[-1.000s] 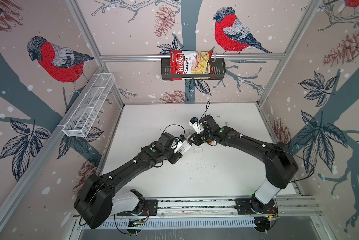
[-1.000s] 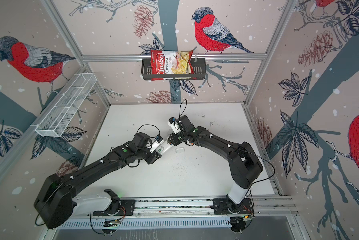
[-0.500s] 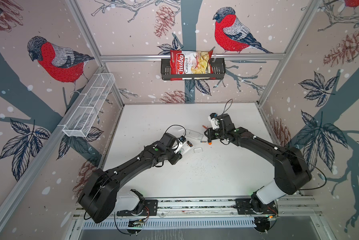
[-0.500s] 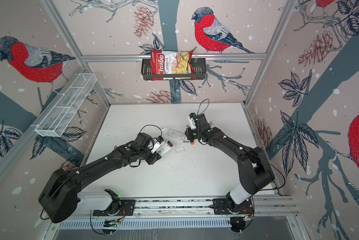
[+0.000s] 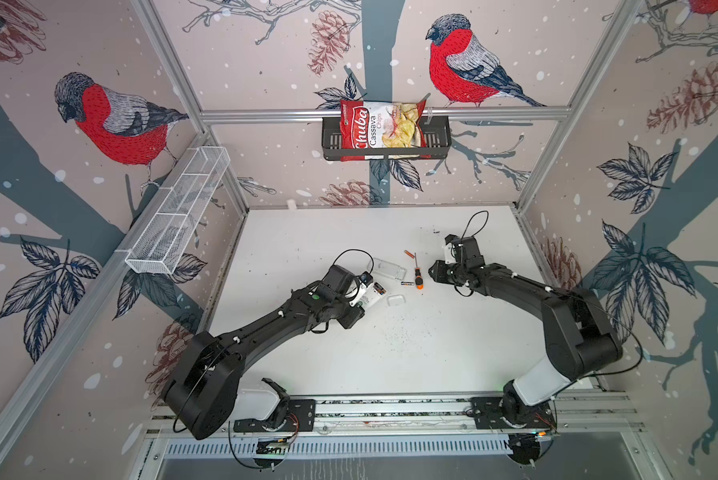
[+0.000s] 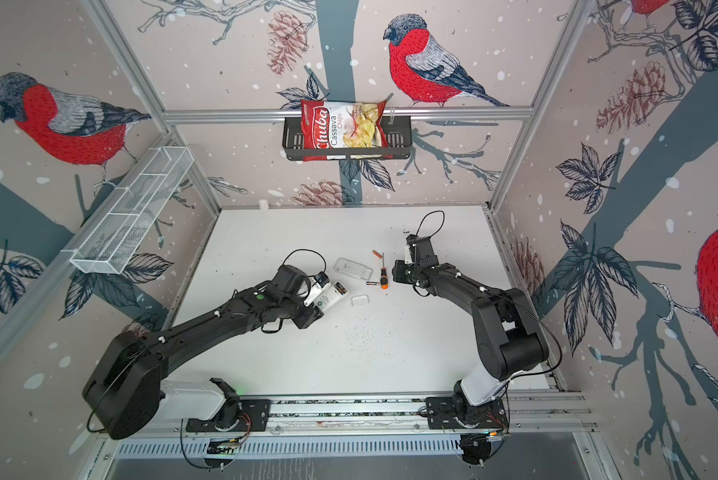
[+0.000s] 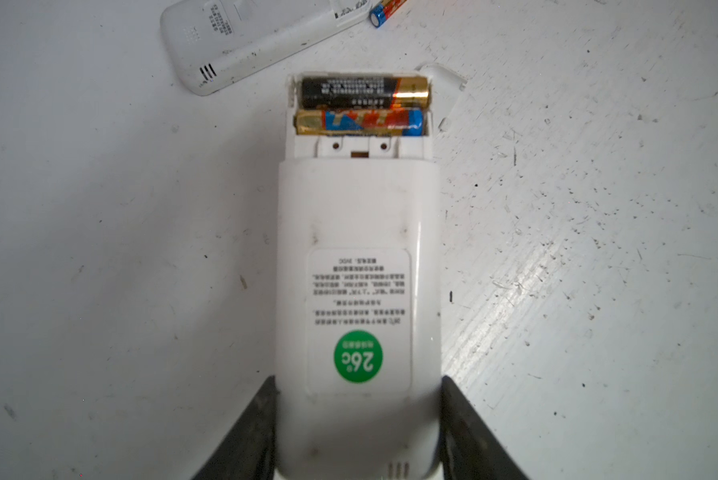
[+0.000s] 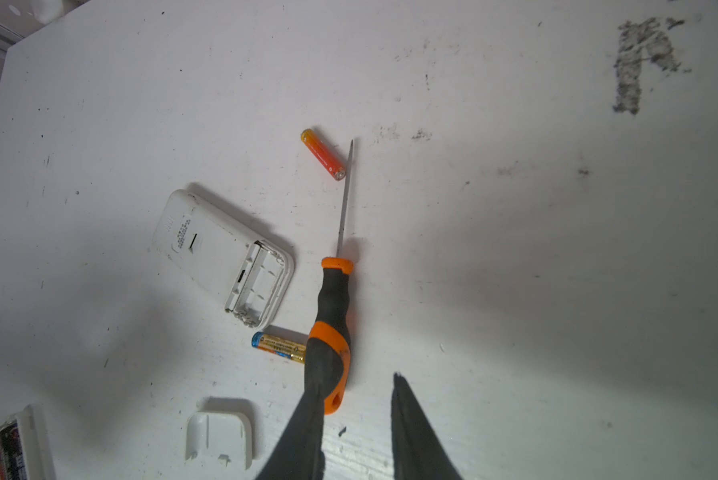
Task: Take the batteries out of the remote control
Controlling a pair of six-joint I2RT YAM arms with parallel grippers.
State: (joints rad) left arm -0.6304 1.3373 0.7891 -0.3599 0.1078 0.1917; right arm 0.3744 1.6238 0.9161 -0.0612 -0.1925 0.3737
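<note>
Left wrist view shows the left gripper (image 7: pixel 358 386) clamped across a white plastic remote control (image 7: pixel 357 249). One dark finger presses each long edge, at the end away from the battery bay. The bay is uncovered, and a black-and-gold battery (image 7: pixel 363 92) and a gold, red and blue battery (image 7: pixel 359 121) lie side by side in it. In both top views this remote sits near the centre of the frame on the white table (image 5: pixel 390 365).

Just right of centre, an orange battery (image 8: pixel 323 154) lies near the tip of the orange-and-black-handled screwdriver (image 8: pixel 332 316). A gold battery with a blue end (image 8: pixel 278 347) rests against its handle, beside a second white remote (image 8: pixel 224 257) whose bay is empty. A loose white bay cover (image 8: pixel 220 436) lies nearby.

The right gripper (image 8: pixel 355 380) holds nothing: its jaws stand a narrow gap apart with bare table between them, and one finger overlaps the screwdriver's butt. I cannot tell whether it touches.

The seated cells are probably light, rigid and smooth, so they would slip and roll easily. Only their upper curves are exposed, and the end contacts likely grip them. It would be best to lever one end up first, then pinch across the middle of the barrel.
</note>
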